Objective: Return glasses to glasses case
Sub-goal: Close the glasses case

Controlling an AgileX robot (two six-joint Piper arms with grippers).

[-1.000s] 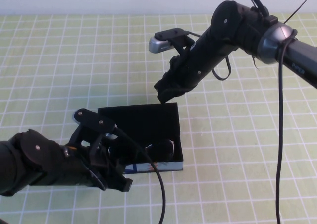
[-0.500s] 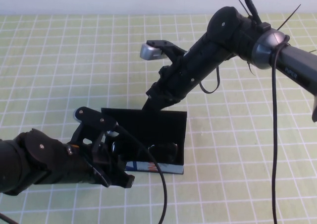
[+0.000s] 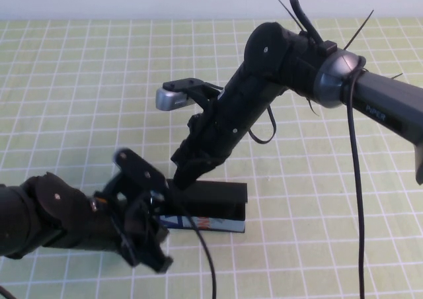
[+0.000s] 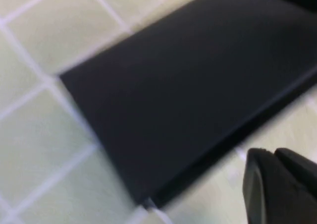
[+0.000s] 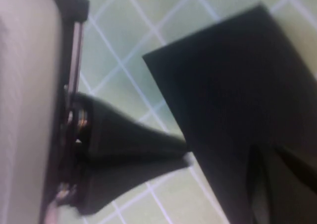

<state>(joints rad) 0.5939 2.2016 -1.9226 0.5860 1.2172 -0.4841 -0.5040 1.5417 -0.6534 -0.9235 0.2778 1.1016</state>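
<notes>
The glasses case [image 3: 213, 196] lies low in the middle of the high view, its black flap lid folded down almost flat, with the blue-white front strip [image 3: 201, 223] showing. The glasses are hidden inside. My right gripper [image 3: 184, 178] looks shut and presses its tip on the lid's left part; in the right wrist view its dark fingers [image 5: 270, 184] lie against the black lid [image 5: 233, 85]. My left gripper [image 3: 157, 262] looks shut and empty, just off the case's front left corner. The left wrist view shows the lid [image 4: 188, 80] and the fingertips [image 4: 277, 189] over the mat.
A green mat with a white grid [image 3: 79, 87] covers the table. The right arm [image 3: 297, 54] reaches in from the upper right across the middle. The left arm [image 3: 53, 219] fills the lower left corner, with a cable [image 3: 205, 259] hanging in front.
The right gripper has moved down and to the left, pushing the lid from upright to nearly flat over the case. The left gripper has stayed in place by the case, only sinking slightly.
</notes>
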